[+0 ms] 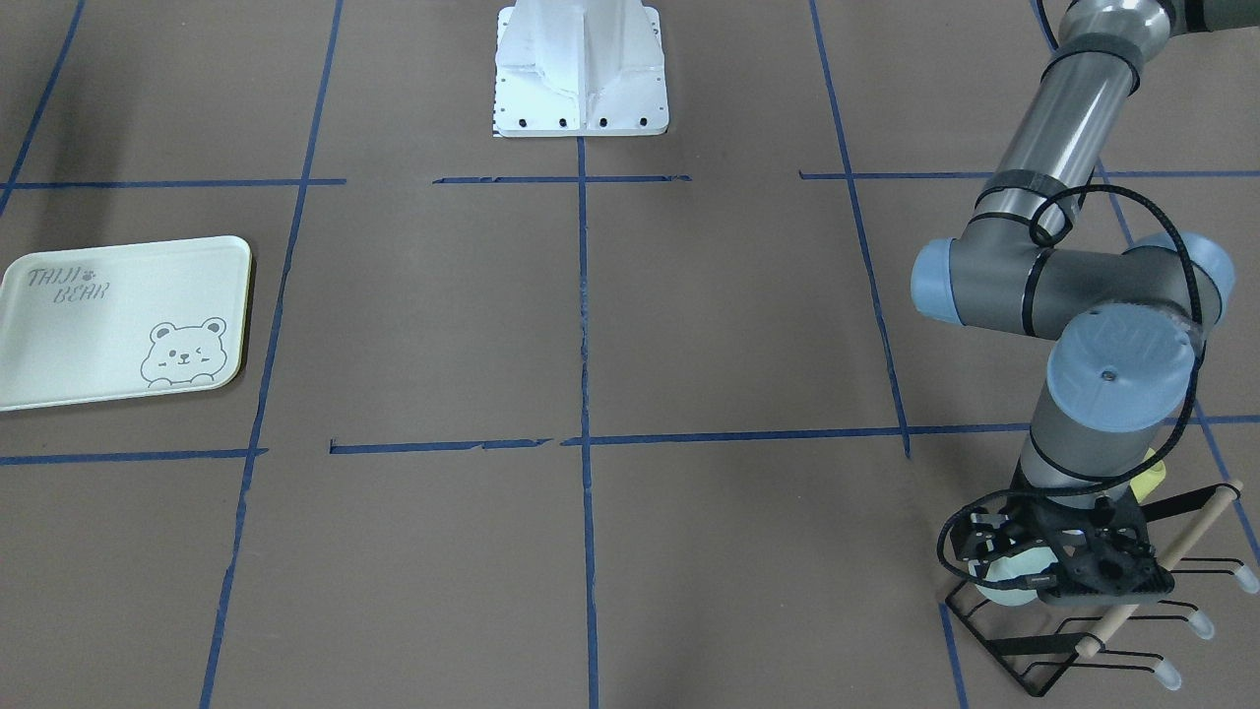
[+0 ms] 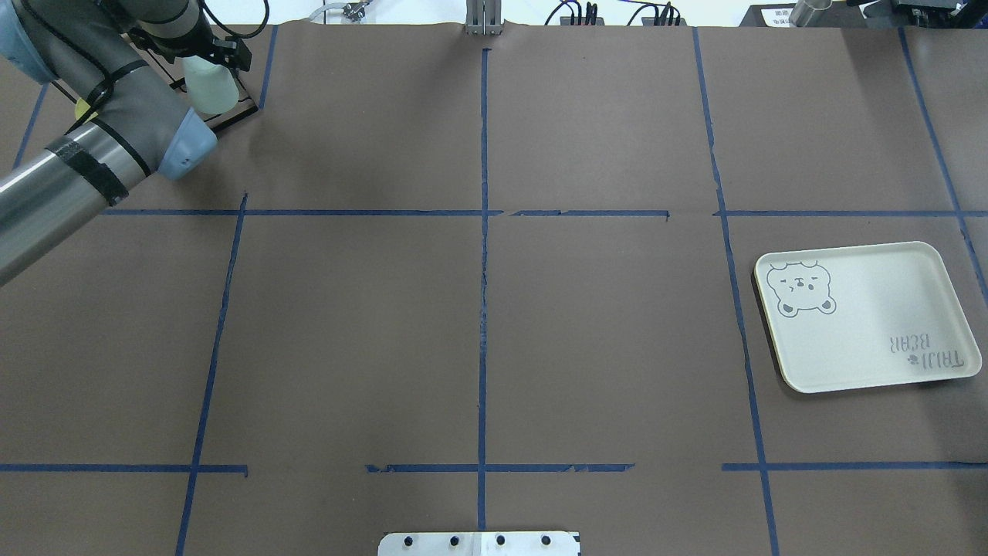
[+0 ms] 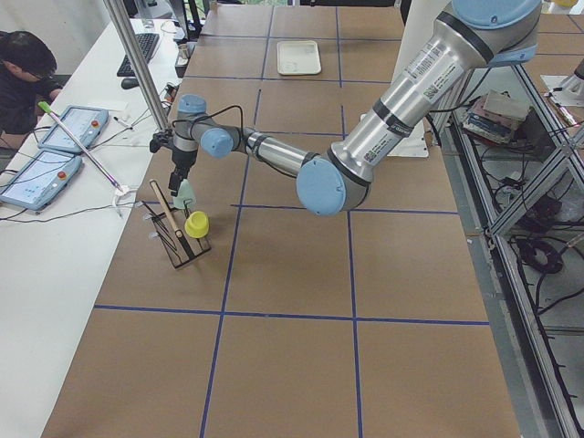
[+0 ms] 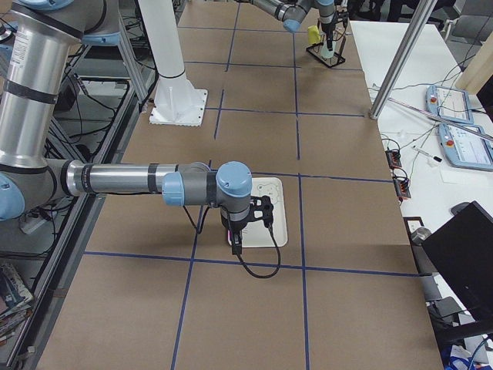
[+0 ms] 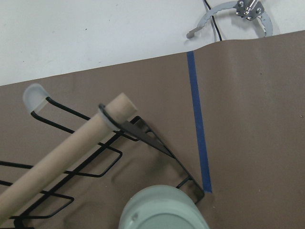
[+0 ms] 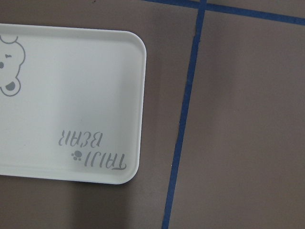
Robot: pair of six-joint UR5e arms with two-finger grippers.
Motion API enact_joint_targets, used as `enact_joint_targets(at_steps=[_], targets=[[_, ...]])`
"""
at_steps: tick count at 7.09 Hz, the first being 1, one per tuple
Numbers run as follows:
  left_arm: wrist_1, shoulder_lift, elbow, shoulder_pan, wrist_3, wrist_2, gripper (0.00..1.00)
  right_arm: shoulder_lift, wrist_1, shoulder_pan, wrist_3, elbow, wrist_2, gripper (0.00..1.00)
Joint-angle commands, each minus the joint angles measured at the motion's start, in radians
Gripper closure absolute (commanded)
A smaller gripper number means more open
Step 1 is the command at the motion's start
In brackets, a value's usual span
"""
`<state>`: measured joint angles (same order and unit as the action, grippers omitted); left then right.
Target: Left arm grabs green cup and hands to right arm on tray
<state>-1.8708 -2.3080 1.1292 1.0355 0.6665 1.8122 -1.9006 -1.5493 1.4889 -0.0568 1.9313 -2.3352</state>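
The pale green cup (image 1: 999, 583) is at the black wire rack (image 1: 1043, 655), at the table's far corner on the left arm's side. My left gripper (image 1: 1048, 563) is open above it; the overhead view shows the cup (image 2: 210, 86) under the gripper (image 2: 202, 58). The left wrist view shows the cup's round end (image 5: 162, 210) just past the rack's corner. The cream tray (image 2: 864, 316) with the bear drawing lies flat on the right arm's side. My right gripper (image 4: 236, 237) hovers over the tray's edge (image 4: 277, 231); it is open.
A yellow cup (image 3: 196, 224) sits on the rack (image 3: 173, 245) beside the green cup. A wooden dowel (image 5: 71, 157) runs along the rack's top. The white robot base (image 1: 581, 74) stands at mid-table. An operator and tablets are beyond the table's far edge.
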Motion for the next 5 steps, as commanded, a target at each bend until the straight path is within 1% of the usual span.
enact_joint_targets(at_steps=[1,2,3,4,5], targets=[[-0.001,-0.002,-0.003,0.000,0.001,-0.004,0.09,0.000,0.000,-0.001,0.000,0.000,0.000,0.00],[-0.001,-0.004,-0.002,0.000,0.007,-0.004,0.22,0.000,0.000,-0.001,0.000,0.000,-0.001,0.00],[-0.001,-0.004,0.001,0.000,0.010,-0.004,0.43,0.000,0.000,0.001,0.000,0.000,-0.001,0.00],[0.001,-0.004,0.006,0.001,0.005,-0.002,0.58,0.000,0.000,-0.001,0.000,0.000,-0.001,0.00],[0.004,-0.002,0.017,0.003,0.002,-0.001,0.64,0.000,0.000,0.001,0.000,0.000,-0.001,0.00]])
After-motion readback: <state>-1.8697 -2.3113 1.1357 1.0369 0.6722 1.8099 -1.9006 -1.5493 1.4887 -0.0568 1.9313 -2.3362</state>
